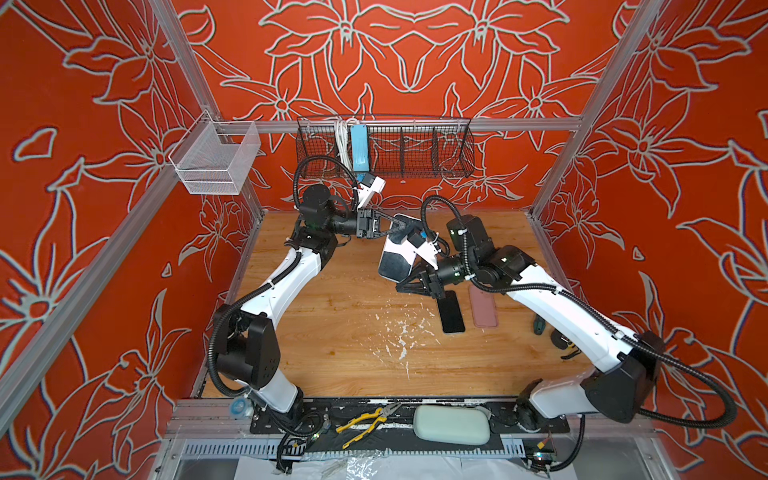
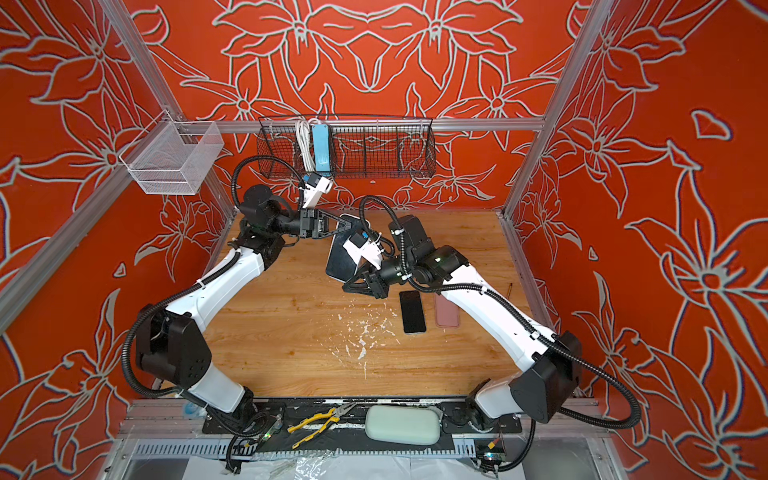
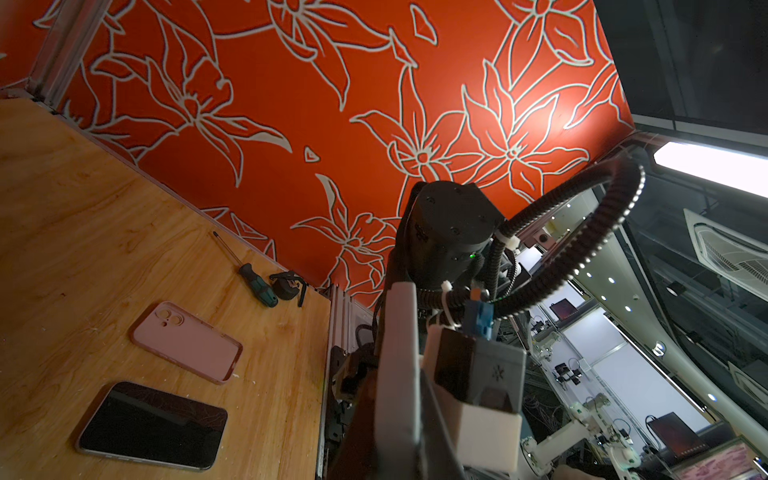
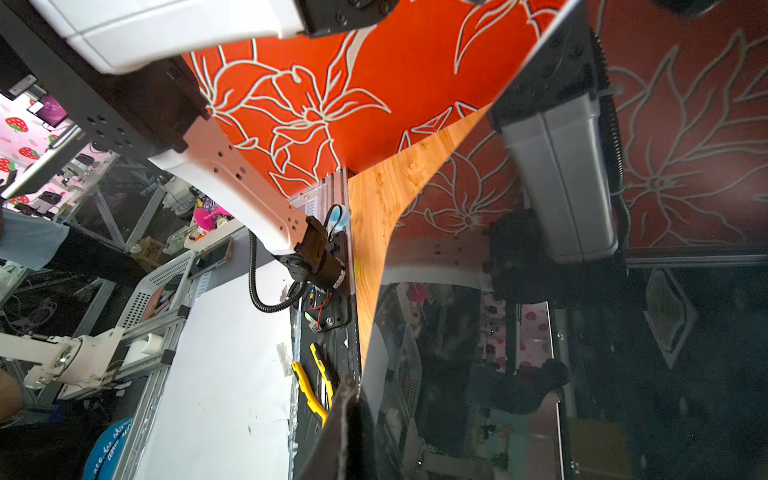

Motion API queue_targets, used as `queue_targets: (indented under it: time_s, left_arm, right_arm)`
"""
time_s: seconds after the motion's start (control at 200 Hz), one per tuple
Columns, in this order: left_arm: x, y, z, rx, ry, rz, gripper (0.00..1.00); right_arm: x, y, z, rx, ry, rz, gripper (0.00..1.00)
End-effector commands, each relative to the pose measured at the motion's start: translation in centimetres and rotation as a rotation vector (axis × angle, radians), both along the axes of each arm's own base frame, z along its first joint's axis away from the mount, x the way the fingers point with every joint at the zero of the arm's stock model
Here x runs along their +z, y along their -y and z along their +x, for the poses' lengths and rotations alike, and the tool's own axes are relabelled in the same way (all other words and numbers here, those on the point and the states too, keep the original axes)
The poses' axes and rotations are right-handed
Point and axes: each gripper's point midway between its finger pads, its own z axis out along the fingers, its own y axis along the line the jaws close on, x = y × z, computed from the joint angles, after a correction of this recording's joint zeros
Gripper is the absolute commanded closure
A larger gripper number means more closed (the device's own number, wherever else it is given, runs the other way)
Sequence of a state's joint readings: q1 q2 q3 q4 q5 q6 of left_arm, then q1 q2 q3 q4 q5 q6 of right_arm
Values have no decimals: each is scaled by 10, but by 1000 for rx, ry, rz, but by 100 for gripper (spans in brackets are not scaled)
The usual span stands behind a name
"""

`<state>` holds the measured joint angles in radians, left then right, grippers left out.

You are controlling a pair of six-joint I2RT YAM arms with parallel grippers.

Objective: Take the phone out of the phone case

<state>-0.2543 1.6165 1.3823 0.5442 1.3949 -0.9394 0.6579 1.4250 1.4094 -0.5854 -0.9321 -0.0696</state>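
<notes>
A glossy dark phone with a pale grey rim (image 1: pixel 392 262) (image 2: pixel 338 262) hangs tilted above the wooden table, held between both arms. My left gripper (image 1: pixel 405 227) (image 2: pixel 353 224) is shut on its far end, and the grey edge (image 3: pixel 397 353) runs between its jaws. My right gripper (image 1: pixel 401 286) (image 2: pixel 348 286) is shut on its near end; the mirror-like screen (image 4: pixel 540 332) fills the right wrist view. Whether that rim is a case I cannot tell. A bare black phone (image 1: pixel 452 312) (image 3: pixel 151 424) lies flat on the table beside an empty pink phone case (image 1: pixel 483 307) (image 3: pixel 187 340).
A green-handled screwdriver (image 3: pixel 257 282) and a black clip (image 3: pixel 289 286) lie near the right wall. Yellow pliers (image 1: pixel 368 419) and a pale green pouch (image 1: pixel 452 424) rest on the front rail. A black wire basket (image 1: pixel 384 151) and a white mesh basket (image 1: pixel 216 158) hang behind.
</notes>
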Motion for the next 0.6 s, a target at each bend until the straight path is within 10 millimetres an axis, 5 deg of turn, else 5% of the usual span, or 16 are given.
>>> queue_targets:
  time_s: [0.0,0.596]
  left_arm:
    - [-9,11,20,42,-28,-10,100]
    - [0,23,2,-34,-64,-41,100]
  right_arm:
    - [26,-20,-21,128,169,60,89]
    - [2,-21,-6,64,314,-60,91]
